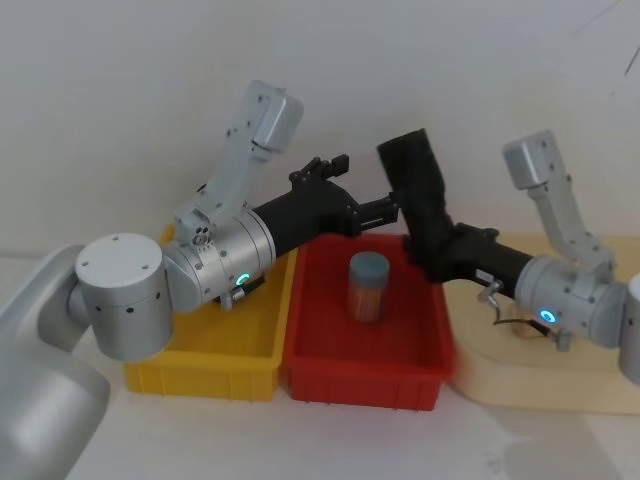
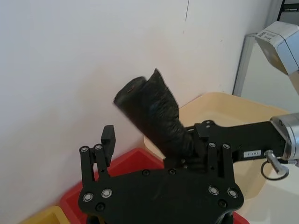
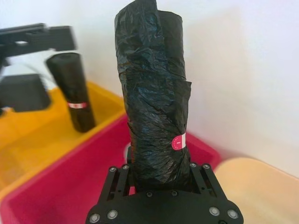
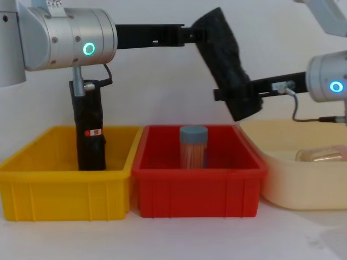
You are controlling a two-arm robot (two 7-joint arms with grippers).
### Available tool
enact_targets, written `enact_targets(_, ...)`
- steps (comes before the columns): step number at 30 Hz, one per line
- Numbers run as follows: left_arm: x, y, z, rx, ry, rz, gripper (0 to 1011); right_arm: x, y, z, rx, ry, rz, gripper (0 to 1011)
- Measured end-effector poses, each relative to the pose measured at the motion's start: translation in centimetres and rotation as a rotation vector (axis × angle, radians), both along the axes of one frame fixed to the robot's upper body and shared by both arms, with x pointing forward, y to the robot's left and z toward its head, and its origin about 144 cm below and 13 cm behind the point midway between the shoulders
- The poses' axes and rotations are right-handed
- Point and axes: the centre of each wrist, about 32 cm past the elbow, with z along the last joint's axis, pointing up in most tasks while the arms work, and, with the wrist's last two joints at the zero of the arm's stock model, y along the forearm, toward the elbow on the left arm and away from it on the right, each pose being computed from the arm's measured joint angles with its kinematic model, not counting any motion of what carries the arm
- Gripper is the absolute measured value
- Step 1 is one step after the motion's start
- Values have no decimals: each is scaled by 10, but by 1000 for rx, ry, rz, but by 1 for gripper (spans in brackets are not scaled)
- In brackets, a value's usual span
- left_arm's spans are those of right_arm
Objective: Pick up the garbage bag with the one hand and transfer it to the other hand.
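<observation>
Two grippers meet at one roll, and the handover turns on which of them has it. Farthest left, below the left arm, a second black roll point(image 4: 89, 135) with a red label is stood upright in the yellow bin point(image 4: 65, 189) and is not touched by either gripper.

The left gripper point(image 1: 362, 190), on the green-lit arm, is held level with its fingers spread. The upper part of the garbage bag point(image 1: 420, 200) lies right at its fingertips, on the side away from the wrist. Whether a fingertip actually touches the plastic cannot be told, but no grasp is made there.

The bag is carried in the air above the right part of the red bin point(image 4: 198, 189), in which a lidded jar point(image 4: 193, 146) is stood. The bag's long axis is tilted, with the top leaned toward the left gripper and the foot toward the right one. A small red sticker is seen low on it in the right wrist view.

The right gripper point(image 4: 238, 97), on the blue-lit arm, is clenched around that lower end, with the roll rising away from its fingers. The cream tray point(image 4: 303, 189) lies beneath this arm.

The transfer is judged all but complete, since the weight is borne by the right gripper alone. A straight retreat of the left gripper along its own fingers would be called for, so that the leaning top is not snagged.
</observation>
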Motion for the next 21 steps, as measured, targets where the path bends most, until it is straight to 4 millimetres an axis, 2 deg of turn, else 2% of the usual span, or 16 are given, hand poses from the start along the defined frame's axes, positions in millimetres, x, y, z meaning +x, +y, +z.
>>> enact_targets(21, 0, 0, 0, 0, 0, 0, 1000, -20, -45, 0, -53, -3, -311, 519)
